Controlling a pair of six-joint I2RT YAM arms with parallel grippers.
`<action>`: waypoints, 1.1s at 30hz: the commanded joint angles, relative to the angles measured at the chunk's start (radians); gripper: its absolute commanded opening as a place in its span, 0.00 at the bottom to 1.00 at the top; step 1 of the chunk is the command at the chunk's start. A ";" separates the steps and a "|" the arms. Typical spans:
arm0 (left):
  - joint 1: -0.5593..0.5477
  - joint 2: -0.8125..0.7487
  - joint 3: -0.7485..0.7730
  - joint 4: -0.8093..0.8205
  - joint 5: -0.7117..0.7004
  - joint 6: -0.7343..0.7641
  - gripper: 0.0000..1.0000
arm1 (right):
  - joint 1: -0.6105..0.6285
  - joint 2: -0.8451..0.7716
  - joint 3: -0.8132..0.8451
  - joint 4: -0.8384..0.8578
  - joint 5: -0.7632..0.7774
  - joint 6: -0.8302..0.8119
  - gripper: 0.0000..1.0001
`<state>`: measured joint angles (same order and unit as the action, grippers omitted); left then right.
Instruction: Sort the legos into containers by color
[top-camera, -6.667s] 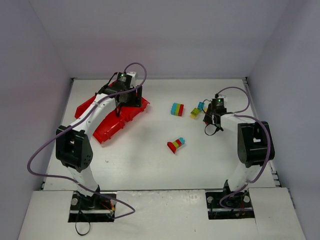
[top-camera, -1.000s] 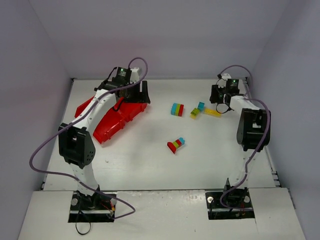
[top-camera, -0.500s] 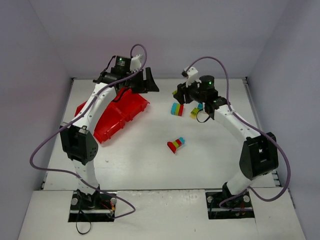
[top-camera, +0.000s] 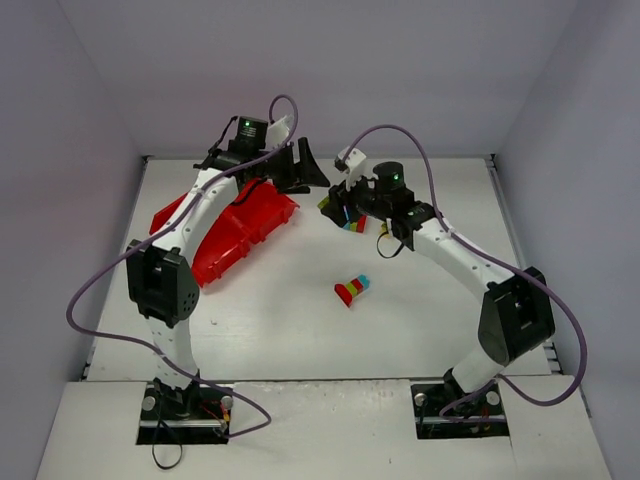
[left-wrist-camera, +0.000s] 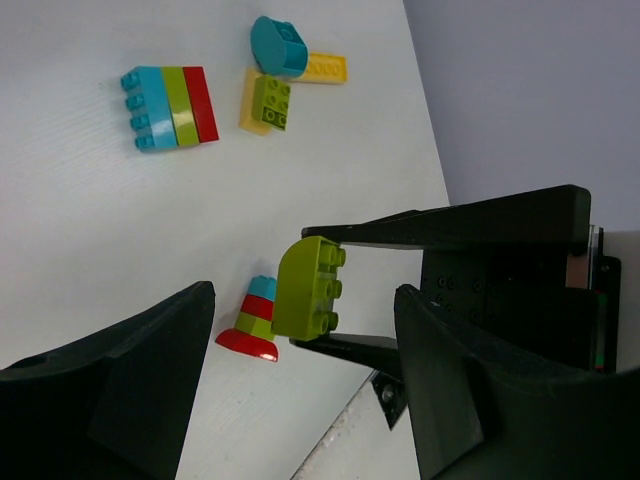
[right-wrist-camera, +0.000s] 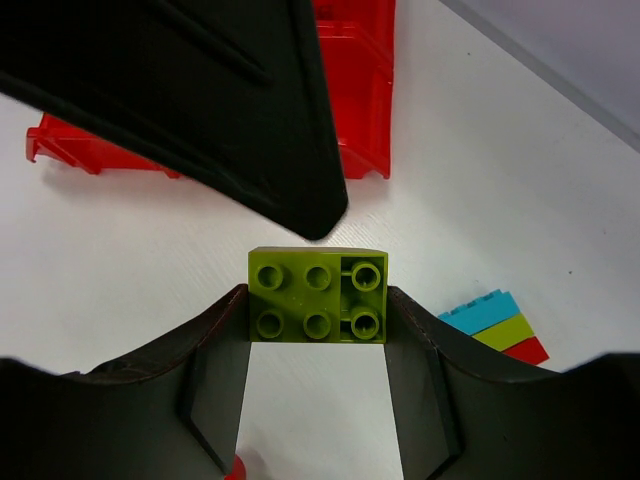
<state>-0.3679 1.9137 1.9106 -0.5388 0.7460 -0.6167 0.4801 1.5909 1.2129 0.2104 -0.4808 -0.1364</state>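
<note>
My right gripper (top-camera: 333, 205) is shut on a lime green brick (right-wrist-camera: 318, 295), held in the air just right of the red divided tray (top-camera: 230, 232). The brick also shows in the left wrist view (left-wrist-camera: 310, 290). My left gripper (top-camera: 305, 172) is open and empty, raised beside the tray's far right end, and its fingers (left-wrist-camera: 110, 380) face the held brick. On the table lie a teal, green and red slab stack (left-wrist-camera: 168, 105), a cone-shaped stack on a red base (top-camera: 351, 289), a teal round piece (left-wrist-camera: 278, 45), a yellow flat brick (left-wrist-camera: 325, 68) and a green brick on a yellow one (left-wrist-camera: 268, 100).
The tray (right-wrist-camera: 355, 90) lies at the back left, angled. One left finger (right-wrist-camera: 230, 100) hangs close above and in front of the right gripper. Grey walls close in the table on three sides.
My right arm has swung from the far right corner to the table's middle back, carrying the lime brick. My left gripper has lifted off the tray and moved right toward it.
</note>
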 joint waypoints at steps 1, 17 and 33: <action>-0.022 -0.022 -0.011 0.094 0.070 -0.040 0.66 | 0.014 -0.058 0.028 0.060 -0.030 -0.012 0.00; -0.036 -0.022 -0.084 0.062 0.130 -0.008 0.48 | 0.023 -0.066 0.013 0.084 -0.041 0.006 0.01; -0.013 -0.047 -0.128 0.073 0.079 0.015 0.00 | 0.014 -0.042 -0.004 0.066 0.030 0.046 0.61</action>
<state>-0.3969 1.9224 1.7744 -0.4747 0.8661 -0.6289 0.4984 1.5810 1.2022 0.2131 -0.4957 -0.1116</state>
